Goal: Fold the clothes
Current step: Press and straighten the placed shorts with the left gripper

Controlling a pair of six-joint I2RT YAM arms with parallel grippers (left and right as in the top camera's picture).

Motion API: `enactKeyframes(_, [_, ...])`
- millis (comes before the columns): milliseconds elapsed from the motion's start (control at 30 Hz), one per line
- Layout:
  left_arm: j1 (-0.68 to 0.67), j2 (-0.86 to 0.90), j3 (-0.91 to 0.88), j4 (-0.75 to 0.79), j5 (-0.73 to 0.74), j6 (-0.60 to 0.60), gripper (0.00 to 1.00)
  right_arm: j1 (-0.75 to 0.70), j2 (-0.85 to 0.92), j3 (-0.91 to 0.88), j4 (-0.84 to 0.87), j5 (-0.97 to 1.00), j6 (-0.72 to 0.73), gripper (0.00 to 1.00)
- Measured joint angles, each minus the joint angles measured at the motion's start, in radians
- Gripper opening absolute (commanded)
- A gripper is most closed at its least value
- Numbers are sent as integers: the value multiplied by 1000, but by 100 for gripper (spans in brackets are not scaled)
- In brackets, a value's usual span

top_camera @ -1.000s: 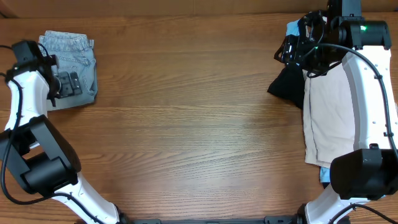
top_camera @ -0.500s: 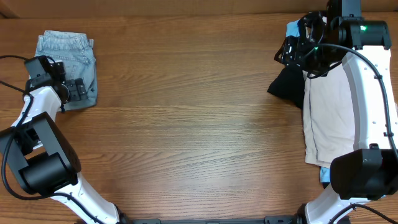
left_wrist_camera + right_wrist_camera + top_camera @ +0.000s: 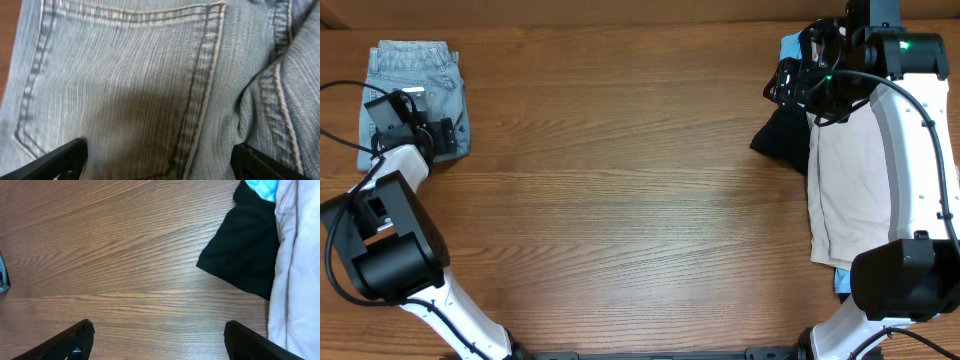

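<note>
Folded light-blue jeans lie at the table's far left. They fill the left wrist view, showing a back pocket with its seams. My left gripper is open at the jeans' near edge, its fingers spread wide low over the denim. A pile of unfolded clothes lies at the right: a beige garment, a black garment and a bright blue cloth. My right gripper is open and empty, above bare wood just left of the black garment.
The wooden table stretches between the jeans and the pile. The beige garment runs along the right edge, with a bit of blue cloth under its near end.
My left gripper has moved slightly farther away, and the jeans have slid left and slightly farther away with it. The right arm and the pile have not moved.
</note>
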Motion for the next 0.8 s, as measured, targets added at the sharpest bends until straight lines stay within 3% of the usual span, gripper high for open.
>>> enactKeyframes(467, [-45,65,28,138,-77,139,91,0,0,0,14,1,0,87])
enactKeyframes(800, [-148,81,48,148,-187,184,96,0,0,0,19,5,0,87])
